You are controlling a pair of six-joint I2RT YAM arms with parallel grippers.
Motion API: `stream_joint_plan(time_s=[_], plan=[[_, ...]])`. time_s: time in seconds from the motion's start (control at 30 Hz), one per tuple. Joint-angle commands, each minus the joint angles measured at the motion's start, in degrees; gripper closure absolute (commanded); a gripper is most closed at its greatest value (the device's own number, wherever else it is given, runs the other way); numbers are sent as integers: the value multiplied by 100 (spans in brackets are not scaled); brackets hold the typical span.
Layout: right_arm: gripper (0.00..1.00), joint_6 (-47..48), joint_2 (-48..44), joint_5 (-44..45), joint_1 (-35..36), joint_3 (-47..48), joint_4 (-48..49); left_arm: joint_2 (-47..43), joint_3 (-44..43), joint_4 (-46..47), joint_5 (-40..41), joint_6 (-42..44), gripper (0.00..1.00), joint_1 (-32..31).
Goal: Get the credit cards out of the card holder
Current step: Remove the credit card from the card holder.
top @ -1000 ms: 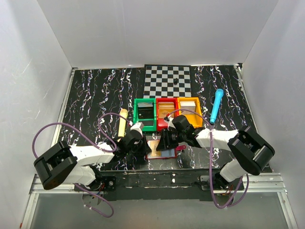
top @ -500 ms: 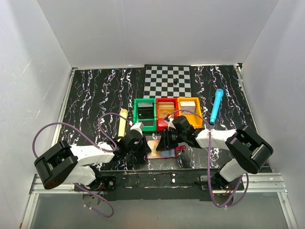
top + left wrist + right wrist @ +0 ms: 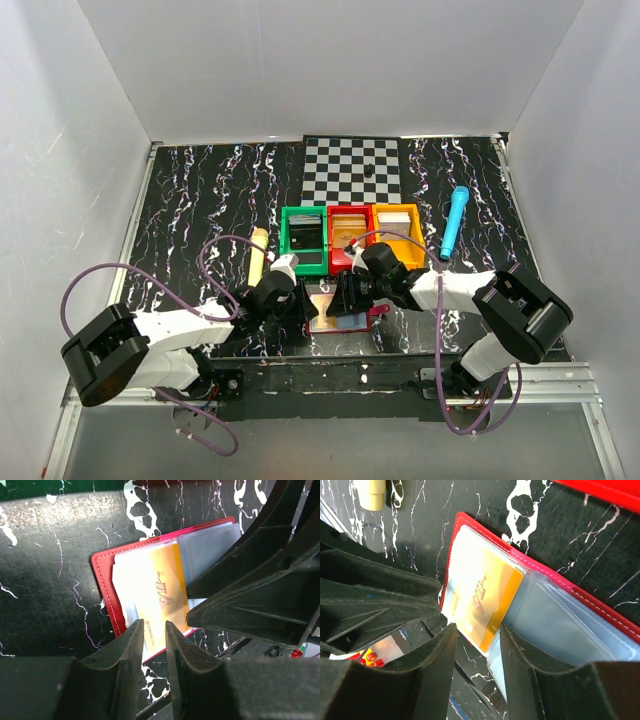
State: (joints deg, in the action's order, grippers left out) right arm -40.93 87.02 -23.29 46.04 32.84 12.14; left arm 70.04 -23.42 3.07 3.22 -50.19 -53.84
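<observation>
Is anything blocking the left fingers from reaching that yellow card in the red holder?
Nothing visible between them. The left fingers hover at the yellow card's edge; a clear sleeve covers part of it, and the right gripper crowds the card holder.

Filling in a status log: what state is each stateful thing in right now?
card holder, lying open.
gold card, in the holder, not taken out.
left pincer, slightly open over the card.
right pincer, open over the card.
</observation>
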Motion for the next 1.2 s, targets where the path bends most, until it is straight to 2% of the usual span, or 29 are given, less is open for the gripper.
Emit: stream_joint_plan(time_s=[0.0,0.23,0.73,0.87,1.17], plan=[[51,50,78,254,28,73,-317,-219,-215,-149,108,97,74,14],[47,58,-27,483,28,126,-581,-272,-259,-123,108,133,74,14],[47,102,-133,931,28,267,-1205,413,-339,36,73,159,88,14],[48,111,-89,756,28,241,-1074,598,-348,27,73,133,93,23],[55,24,-177,343,36,126,-599,748,-295,80,64,106,95,14]])
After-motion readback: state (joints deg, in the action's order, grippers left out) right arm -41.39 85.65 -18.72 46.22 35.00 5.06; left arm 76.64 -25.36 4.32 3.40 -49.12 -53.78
